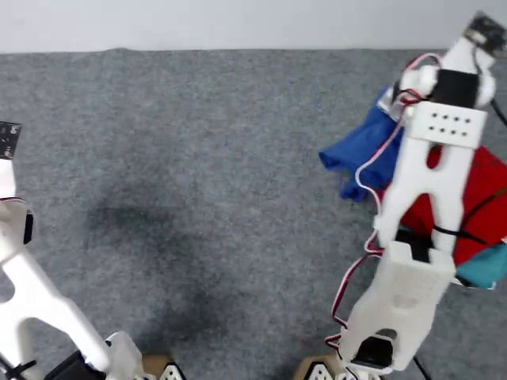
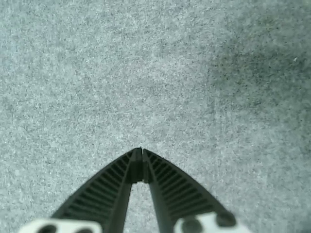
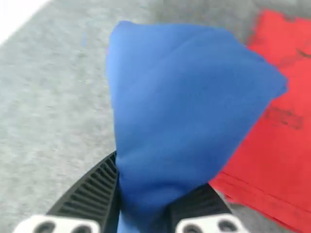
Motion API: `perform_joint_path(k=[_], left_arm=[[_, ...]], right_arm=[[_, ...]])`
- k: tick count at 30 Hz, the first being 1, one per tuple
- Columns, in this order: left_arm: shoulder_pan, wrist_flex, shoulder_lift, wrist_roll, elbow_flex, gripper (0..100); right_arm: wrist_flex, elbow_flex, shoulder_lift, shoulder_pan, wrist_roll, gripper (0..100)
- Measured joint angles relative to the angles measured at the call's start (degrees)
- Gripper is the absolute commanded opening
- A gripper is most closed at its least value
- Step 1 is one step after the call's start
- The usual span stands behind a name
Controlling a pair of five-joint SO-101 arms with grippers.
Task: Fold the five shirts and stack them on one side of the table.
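A blue shirt (image 1: 360, 154) hangs bunched at the table's right side, over a red shirt (image 1: 475, 206) that lies flat there. My right gripper (image 3: 141, 204) is shut on the blue shirt (image 3: 184, 116), whose cloth drapes down between the fingers, with the red shirt (image 3: 277, 131) beneath and beside it. A teal shirt (image 1: 485, 271) peeks out under the red one at the right edge. My left gripper (image 2: 142, 162) is shut with nothing in it, hovering over bare grey felt. The left arm (image 1: 32, 293) stands at the table's front left.
The grey felt table (image 1: 206, 174) stretches open across the middle and left. A white wall (image 1: 238, 24) borders the far edge. The right arm (image 1: 420, 229) covers much of the shirt pile.
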Motion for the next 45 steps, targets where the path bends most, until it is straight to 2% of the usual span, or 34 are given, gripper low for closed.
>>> perform_joint_path(k=[6,21,26,33,42,45], left_arm=[[0.00,0.00,0.00,0.00,0.00,1],[0.00,0.00,0.00,0.00,0.00,1],[2.02,0.00,0.00,0.00,0.00,1],[4.75,0.00,0.00,0.00,0.00,1],[6.59,0.00,0.00,0.00,0.00,1],[7.12,0.00,0.00,0.00,0.00,1]], right_arm=[[0.00,5.98,-4.84,4.92,3.25,0.8],[0.00,6.07,-5.10,17.05,9.85,0.8],[0.00,6.07,-5.10,18.81,10.99,0.8],[0.00,6.07,-5.10,17.67,11.08,0.8],[0.00,5.89,-5.10,4.13,8.44,0.8],[0.00,5.89,-5.10,2.20,7.74,0.8]])
